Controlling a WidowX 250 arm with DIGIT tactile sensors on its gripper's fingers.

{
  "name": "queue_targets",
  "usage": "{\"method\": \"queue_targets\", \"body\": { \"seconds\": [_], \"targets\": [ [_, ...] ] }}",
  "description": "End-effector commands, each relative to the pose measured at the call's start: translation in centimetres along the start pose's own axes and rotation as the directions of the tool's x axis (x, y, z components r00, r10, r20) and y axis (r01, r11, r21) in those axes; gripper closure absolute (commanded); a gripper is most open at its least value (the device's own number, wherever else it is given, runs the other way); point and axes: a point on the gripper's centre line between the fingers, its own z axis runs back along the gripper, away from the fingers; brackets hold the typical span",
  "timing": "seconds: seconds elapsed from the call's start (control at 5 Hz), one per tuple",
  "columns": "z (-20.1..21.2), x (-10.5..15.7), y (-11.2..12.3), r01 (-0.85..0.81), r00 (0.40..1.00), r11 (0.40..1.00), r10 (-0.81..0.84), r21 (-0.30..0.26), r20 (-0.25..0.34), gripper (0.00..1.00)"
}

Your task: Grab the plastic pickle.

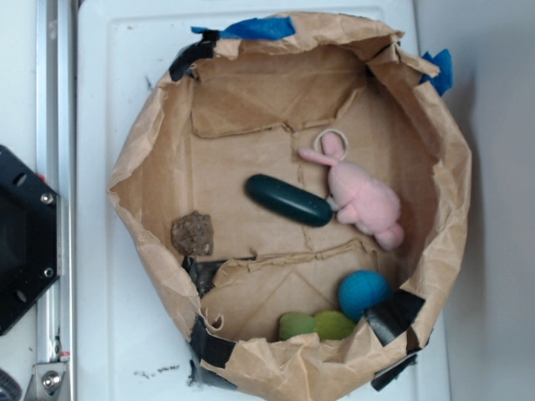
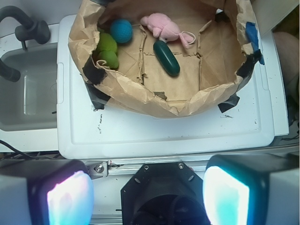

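Smooth glossy dark teal-green capsule-shaped plastic pickle [image 1: 289, 200] lies flat on the floor of a crumpled brown paper bin [image 1: 150, 150], roughly centre, angled diagonally. One rounded end touches or nearly touches the pink plush bunny [image 1: 361, 194], which lies just to its right in the exterior view. Bunny has a white loop at its ear end.

Blue fuzzy ball [image 1: 364, 292] sits near the lower right wall of the bin, with a lumpy yellow-green fuzzy object [image 1: 318, 325] just beside it against the bottom wall. Small brown rough lump [image 1: 193, 233] sits left of the pickle, apart from it. Bin rim is patched with black tape [image 1: 209, 344] and blue tape [image 1: 259, 28]. Bin rests on a white plastic tray-like surface [image 1: 117, 75].

Wrist view: gripper [image 2: 147, 192] is high above and outside the bin, over the near edge of the white surface. Two fingers [image 2: 69, 197] show at the bottom corners, spread wide apart, nothing between them. Pickle is far from the fingers, inside the bin, next to the bunny. A grey sink basin [image 2: 28, 89] is left of the white surface.
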Motion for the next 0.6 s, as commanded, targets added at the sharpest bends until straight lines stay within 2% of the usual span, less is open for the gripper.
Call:
{"method": "queue_targets", "body": {
  "seconds": [0.0, 0.2, 0.4],
  "targets": [
    [0.0, 0.0, 0.0, 0.0, 1.0, 1.0, 0.0, 0.0, 0.0, 0.0],
    [-0.1, 5.0, -0.7, 0.054, 0.997, 0.997, -0.056, 0.056, 0.049, 0.0],
    [-1.0, 9.9, -0.8, 0.122, 0.991, 0.992, -0.124, 0.04, 0.043, 0.0]
  ]
}}
